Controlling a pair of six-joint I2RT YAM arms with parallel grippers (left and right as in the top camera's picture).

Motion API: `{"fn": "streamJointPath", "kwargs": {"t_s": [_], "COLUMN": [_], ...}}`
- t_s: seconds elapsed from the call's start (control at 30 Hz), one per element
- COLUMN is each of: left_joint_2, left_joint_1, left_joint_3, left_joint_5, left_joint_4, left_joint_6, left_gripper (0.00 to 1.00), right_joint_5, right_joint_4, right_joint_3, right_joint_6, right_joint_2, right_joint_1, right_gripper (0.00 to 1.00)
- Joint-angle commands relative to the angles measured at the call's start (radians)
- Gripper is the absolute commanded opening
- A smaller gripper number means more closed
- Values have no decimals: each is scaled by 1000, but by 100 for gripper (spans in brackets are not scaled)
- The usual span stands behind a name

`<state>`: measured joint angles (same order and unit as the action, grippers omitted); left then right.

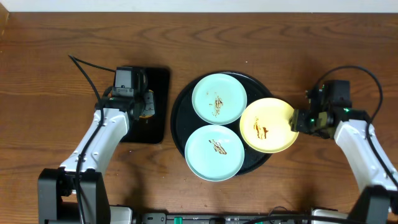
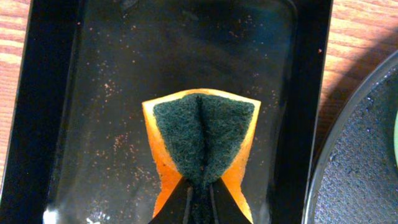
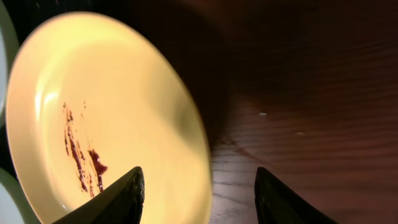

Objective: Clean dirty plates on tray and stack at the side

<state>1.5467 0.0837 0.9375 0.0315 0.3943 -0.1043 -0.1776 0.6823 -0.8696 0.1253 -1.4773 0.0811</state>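
The left claw [image 2: 198, 202] pinched a folded sponge [image 2: 202, 134] over the small black tray [image 2: 106, 93]. The right claw [image 3: 198, 196] stood wide, straddling the rim of the yellow plate [image 3: 112, 93].

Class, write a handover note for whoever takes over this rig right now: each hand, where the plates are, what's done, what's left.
Left hand: shut on the sponge, over the rectangular tray.
Right hand: open, fingers either side of the rim of the yellow plate, which overhangs the round tray.
Far aqua plate and near aqua plate lie in the round tray.
Done: nothing; all three show brown smears.
Left: wipe each, stack on the tabletop.
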Motion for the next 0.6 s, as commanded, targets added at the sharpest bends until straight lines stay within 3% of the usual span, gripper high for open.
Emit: {"fn": "streamJointPath", "kwargs": {"t_s": [0.0, 0.1, 0.3, 0.57], "left_joint_2": [-6, -6, -6, -6], "left_joint_1": [3, 3, 3, 3], "left_joint_3": [13, 13, 13, 13], "left_joint_5": [10, 10, 10, 10], "left_joint_4": [3, 5, 6, 6], "left_joint_6": [-6, -6, -6, -6], "left_gripper": [8, 8, 7, 8], "right_joint_5": [-60, -59, -60, -60], "right_joint_4": [-4, -10, -16, -16], "right_joint_3": [-19, -19, -19, -19], "right_joint_6": [1, 1, 1, 1], "right_joint_2": [-55, -94, -110, -110], "right_joint_1": [5, 5, 5, 5], "right_gripper": [55, 54, 39, 30]}}
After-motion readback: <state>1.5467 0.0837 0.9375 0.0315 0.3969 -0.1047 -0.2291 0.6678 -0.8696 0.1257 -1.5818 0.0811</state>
